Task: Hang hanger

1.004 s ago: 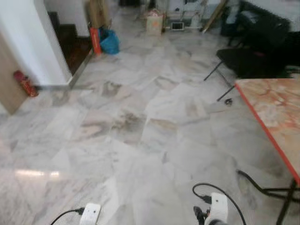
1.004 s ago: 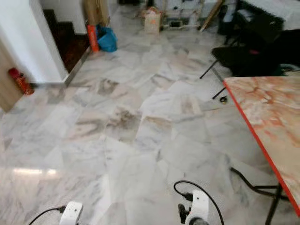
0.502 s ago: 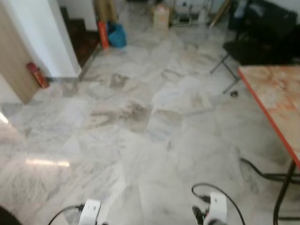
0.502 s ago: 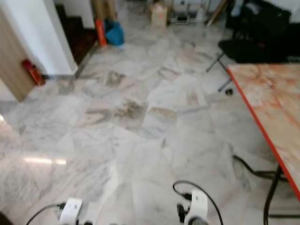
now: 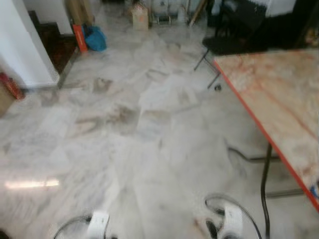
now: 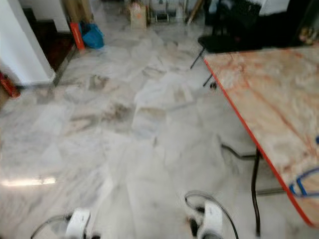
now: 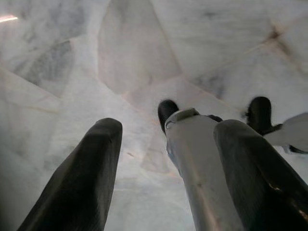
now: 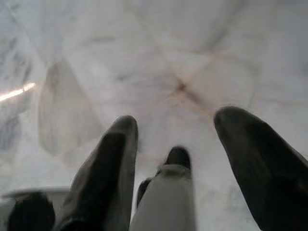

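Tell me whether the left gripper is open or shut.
Open. The left gripper has its two black fingers spread wide apart, holding nothing, above the marble floor.

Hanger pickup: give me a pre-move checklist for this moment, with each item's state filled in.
1. Blue hanger located: ok, on the marble-pattern table near its red edge, cut off by the frame.
2. Left gripper open and empty: ok.
3. Right gripper open and empty: ok.
4. Floor ahead free of obstacles: ok; black chair stands beyond the table.
5. Image sharp enough to aim: not ok, head views are blurred.
6. Place to hang it: cannot tell.
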Available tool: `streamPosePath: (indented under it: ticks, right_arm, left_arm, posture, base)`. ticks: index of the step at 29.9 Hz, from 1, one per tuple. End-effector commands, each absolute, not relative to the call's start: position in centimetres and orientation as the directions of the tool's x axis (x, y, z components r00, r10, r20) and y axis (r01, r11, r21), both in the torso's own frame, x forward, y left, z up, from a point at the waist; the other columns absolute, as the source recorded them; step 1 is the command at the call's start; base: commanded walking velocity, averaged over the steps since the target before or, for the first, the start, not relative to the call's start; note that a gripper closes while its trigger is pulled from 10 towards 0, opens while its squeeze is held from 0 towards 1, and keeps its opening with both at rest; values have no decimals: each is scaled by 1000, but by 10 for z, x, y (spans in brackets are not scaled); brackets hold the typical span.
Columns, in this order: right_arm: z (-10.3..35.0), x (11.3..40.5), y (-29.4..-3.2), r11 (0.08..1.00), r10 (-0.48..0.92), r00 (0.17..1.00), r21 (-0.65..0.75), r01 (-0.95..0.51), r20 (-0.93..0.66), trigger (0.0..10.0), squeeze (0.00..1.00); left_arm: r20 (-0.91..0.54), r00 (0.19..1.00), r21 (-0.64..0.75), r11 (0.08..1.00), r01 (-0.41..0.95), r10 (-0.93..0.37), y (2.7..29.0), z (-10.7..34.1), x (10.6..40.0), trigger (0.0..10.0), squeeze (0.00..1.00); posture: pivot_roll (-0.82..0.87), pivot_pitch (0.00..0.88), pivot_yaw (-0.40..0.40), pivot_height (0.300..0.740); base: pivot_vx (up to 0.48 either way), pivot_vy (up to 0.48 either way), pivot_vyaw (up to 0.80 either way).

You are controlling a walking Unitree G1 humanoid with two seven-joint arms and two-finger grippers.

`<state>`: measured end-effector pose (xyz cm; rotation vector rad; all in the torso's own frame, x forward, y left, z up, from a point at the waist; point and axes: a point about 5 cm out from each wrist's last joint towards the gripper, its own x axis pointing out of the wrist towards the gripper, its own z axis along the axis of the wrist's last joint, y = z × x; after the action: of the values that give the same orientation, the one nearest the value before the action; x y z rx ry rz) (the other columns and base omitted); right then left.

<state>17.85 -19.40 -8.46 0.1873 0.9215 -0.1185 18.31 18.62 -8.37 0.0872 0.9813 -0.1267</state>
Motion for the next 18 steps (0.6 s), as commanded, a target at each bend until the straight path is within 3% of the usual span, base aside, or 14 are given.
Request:
streamPosePath:
  ticks: [1,18]
  right_arm:
    - [-85,180,-188,974,-9,600,128,185,-800,10000,0]
    - [-85,181,-187,970,-10,604,139,199,-797,10000,0]
  left_arm:
    - [-845,532,30,990,136,-47,193,-85,180,10000,0]
    - [-855,518,36,991,128,-36,196,-87,175,10000,0]
  posture:
    - [-17,0,27,740]
    - [-20,0,35,740]
  base:
    - [-285,0,0]
    - [-286,0,0]
